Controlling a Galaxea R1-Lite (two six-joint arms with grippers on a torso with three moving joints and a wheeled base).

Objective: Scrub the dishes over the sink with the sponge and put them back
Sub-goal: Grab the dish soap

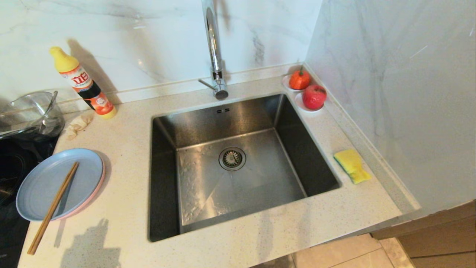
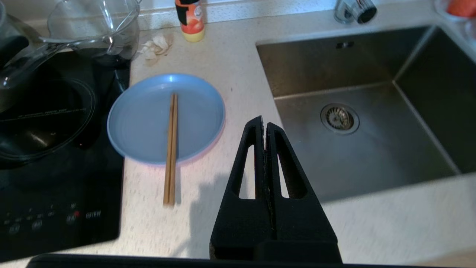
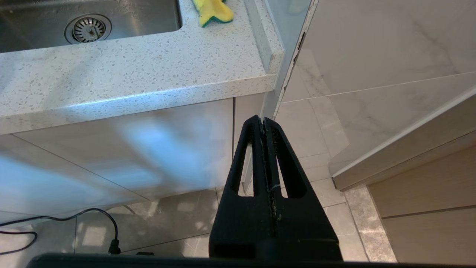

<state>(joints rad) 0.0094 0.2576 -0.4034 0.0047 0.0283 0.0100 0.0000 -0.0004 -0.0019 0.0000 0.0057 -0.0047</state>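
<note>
The light blue plate (image 1: 55,182) (image 2: 148,119) lies on the counter left of the sink (image 1: 238,163) (image 2: 372,123), stacked on the pink plate (image 1: 97,188), of which only a rim shows. A pair of wooden chopsticks (image 1: 54,206) (image 2: 171,149) rests across the blue plate. The yellow sponge (image 1: 351,165) (image 3: 212,10) lies on the counter right of the sink. My left gripper (image 2: 264,121) hangs shut and empty above the counter between plate and sink. My right gripper (image 3: 262,121) is shut and empty, beyond the counter's front edge, over the floor. Neither gripper shows in the head view.
A detergent bottle (image 1: 83,83) and a crumpled rag (image 1: 78,124) stand behind the plates. A glass bowl (image 1: 29,113) sits on the black cooktop (image 1: 11,167) at far left. Two white saucers hold an orange fruit (image 1: 299,79) and a red apple (image 1: 314,96). The faucet (image 1: 215,48) rises behind the sink.
</note>
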